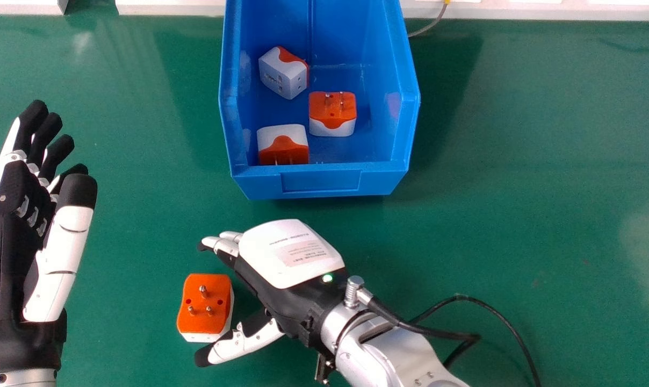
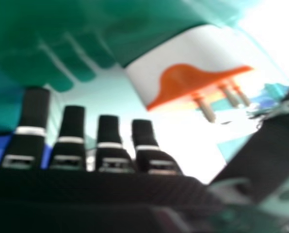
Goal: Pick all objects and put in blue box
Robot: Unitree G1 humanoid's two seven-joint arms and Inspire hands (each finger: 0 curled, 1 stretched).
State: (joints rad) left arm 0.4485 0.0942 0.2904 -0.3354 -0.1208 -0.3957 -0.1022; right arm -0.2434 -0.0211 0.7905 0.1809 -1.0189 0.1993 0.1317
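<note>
While one plug (image 1: 201, 317) lay on the table (image 1: 528, 161) with its orange face and three pins (image 1: 203, 290) up, the right hand (image 1: 289, 252) was just beside it, thumb (image 1: 244, 344) and fingers (image 1: 225, 245) spread apart. The hand was open, its fingers nearly straight and not closed on the plug. Whether the thumb touched the plug's near end, I could not tell. In the right hand view, the plug's white body and orange face showed beyond the fingertips, with the pins on the thumb's side.

Farther out, beyond the right hand, the blue box (image 1: 262, 184) stood on the table with three more plugs inside. One (image 1: 282, 145) was close to the near wall, its pins toward that wall; another (image 1: 332, 110) was just beyond it and to the right, pins up; the last (image 1: 284, 72) sat deeper in, toward the left wall, tilted.

The left hand (image 1: 5, 258) was at the head view's left edge, well apart from the plug and the box, open and holding nothing, its fingers loosely extended.

A black cable (image 1: 442, 334) looped from the right wrist.
</note>
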